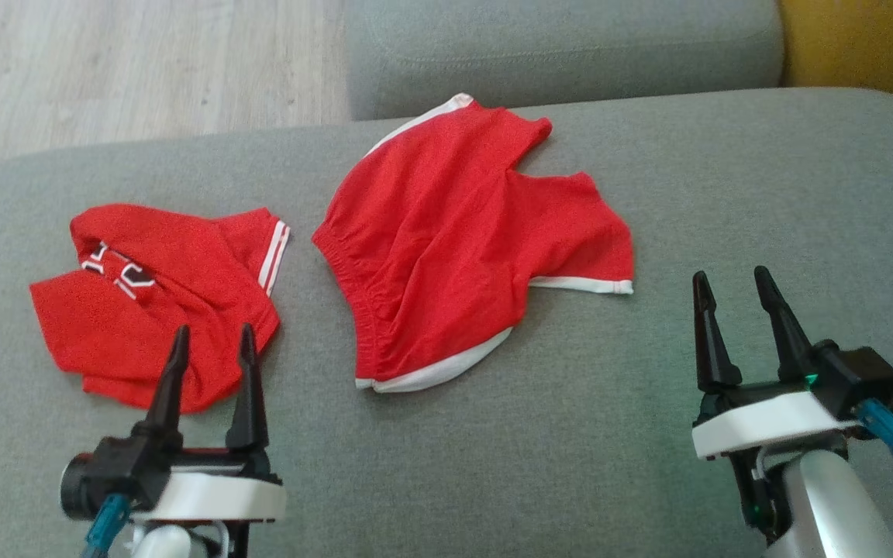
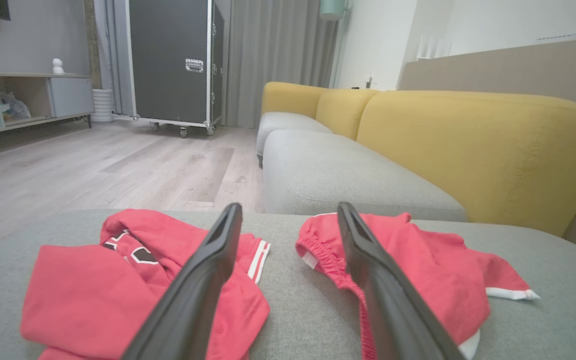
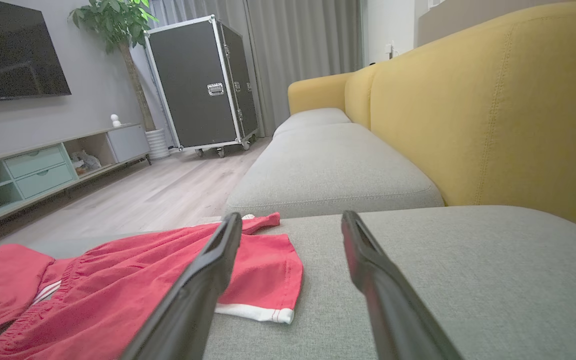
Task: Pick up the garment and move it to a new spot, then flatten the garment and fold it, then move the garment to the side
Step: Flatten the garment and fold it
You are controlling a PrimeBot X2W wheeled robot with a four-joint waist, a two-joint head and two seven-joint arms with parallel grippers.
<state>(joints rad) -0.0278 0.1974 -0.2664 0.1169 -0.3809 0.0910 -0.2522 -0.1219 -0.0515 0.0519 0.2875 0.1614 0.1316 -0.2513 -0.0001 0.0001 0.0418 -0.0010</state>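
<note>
Red shorts with white trim (image 1: 462, 240) lie spread on the grey sofa seat (image 1: 648, 434), a little left of the middle; they also show in the left wrist view (image 2: 418, 270) and the right wrist view (image 3: 133, 290). A crumpled red shirt with white stripes (image 1: 160, 302) lies to their left, also seen past my left fingers (image 2: 118, 295). My left gripper (image 1: 214, 341) is open, its tips hovering over the shirt's near edge. My right gripper (image 1: 733, 283) is open over bare cushion, to the right of the shorts. Neither holds anything.
A second grey seat cushion (image 1: 563, 54) adjoins at the back, with a yellow backrest (image 3: 493, 110) on the right. Wooden floor (image 1: 129, 70) lies beyond the cushion's far left edge. A black wheeled flight case (image 2: 173, 65) and a low TV cabinet (image 3: 43, 170) stand across the room.
</note>
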